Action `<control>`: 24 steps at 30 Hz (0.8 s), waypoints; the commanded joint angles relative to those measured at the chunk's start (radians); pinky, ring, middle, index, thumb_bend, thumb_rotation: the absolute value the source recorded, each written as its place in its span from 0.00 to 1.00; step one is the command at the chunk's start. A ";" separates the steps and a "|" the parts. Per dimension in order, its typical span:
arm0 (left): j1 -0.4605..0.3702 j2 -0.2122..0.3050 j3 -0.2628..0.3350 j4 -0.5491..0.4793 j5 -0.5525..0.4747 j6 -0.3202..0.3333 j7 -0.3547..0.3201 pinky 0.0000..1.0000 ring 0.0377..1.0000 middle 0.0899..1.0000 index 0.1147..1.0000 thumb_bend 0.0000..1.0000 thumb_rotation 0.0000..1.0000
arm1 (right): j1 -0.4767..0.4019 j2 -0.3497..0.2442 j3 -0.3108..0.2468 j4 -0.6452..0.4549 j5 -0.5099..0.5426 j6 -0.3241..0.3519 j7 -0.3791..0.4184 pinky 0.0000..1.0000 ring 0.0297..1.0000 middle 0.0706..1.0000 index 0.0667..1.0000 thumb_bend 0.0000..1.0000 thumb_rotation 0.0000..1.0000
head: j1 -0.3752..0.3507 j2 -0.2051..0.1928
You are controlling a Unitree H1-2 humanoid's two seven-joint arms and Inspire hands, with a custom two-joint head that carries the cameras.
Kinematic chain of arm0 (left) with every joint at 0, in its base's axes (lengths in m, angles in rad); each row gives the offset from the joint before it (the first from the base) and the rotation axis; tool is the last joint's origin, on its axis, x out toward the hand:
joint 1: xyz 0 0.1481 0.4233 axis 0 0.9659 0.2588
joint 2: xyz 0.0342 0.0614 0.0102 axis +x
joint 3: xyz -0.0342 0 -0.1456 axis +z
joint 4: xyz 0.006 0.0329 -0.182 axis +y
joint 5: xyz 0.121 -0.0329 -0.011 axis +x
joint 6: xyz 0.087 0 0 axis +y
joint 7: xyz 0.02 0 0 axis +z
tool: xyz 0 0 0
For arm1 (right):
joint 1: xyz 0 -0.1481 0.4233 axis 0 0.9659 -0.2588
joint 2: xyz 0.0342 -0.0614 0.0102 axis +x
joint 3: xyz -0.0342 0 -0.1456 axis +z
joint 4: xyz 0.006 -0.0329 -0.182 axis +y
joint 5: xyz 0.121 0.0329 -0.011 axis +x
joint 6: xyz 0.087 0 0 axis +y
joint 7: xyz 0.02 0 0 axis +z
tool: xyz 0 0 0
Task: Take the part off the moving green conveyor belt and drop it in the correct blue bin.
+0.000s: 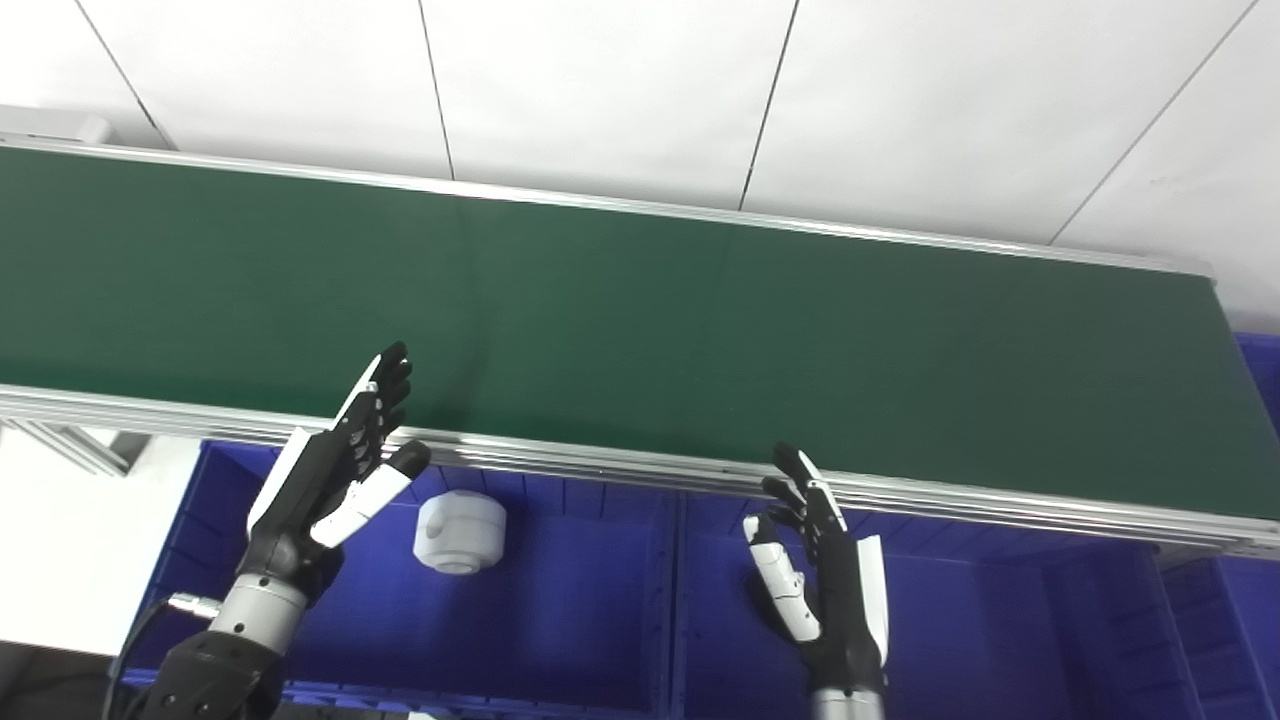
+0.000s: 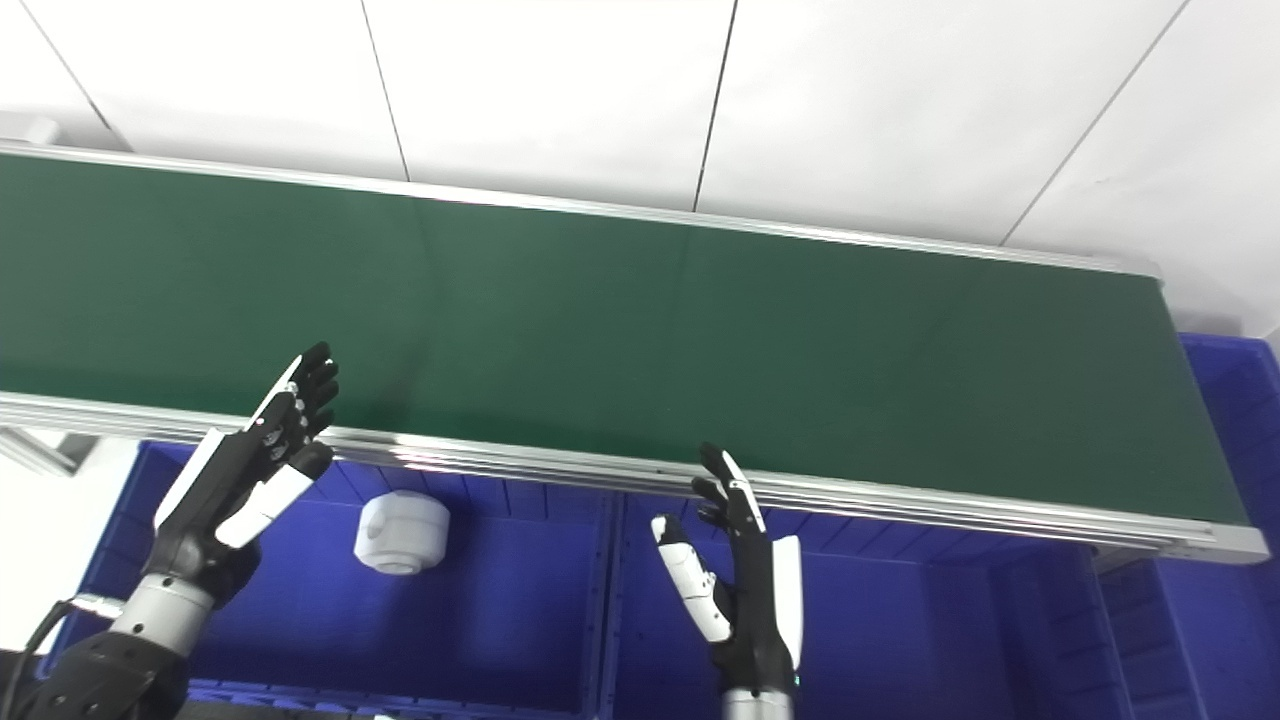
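Observation:
The green conveyor belt [image 1: 640,330] runs across the view from left to right with no part on it. A white round part [image 1: 460,532] lies in the left blue bin [image 1: 560,610], just under the belt's near rail. My left hand [image 1: 335,480] is raised over that bin's left side, open, fingertips over the belt's near edge, holding nothing. My right hand [image 1: 825,570] is raised over the middle blue bin [image 1: 960,620], open and empty, fingertips at the rail.
The belt's aluminium near rail [image 1: 640,468] separates belt and bins. Another blue bin [image 1: 1225,620] sits at the far right, beyond the belt's end. A white panelled wall [image 1: 640,90] stands behind the belt.

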 commanded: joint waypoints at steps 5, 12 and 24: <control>-0.007 0.009 0.003 -0.009 -0.048 -0.032 0.001 1.00 1.00 1.00 1.00 0.74 0.70 | -0.022 0.091 0.077 0.013 0.003 -0.025 -0.009 0.82 0.85 0.89 0.89 0.77 0.93 | 0.030 0.002; 0.033 -0.022 -0.010 -0.042 -0.069 -0.072 0.014 1.00 1.00 1.00 1.00 0.71 0.75 | 0.006 0.072 0.068 -0.020 -0.001 -0.013 -0.006 0.78 0.82 0.87 0.88 0.79 0.93 | 0.115 0.001; 0.113 -0.158 -0.074 -0.094 -0.011 -0.178 0.099 1.00 1.00 1.00 1.00 0.69 0.76 | 0.066 -0.027 0.015 -0.089 0.149 -0.056 0.063 0.83 0.86 0.92 0.91 0.73 0.94 | 0.408 -0.011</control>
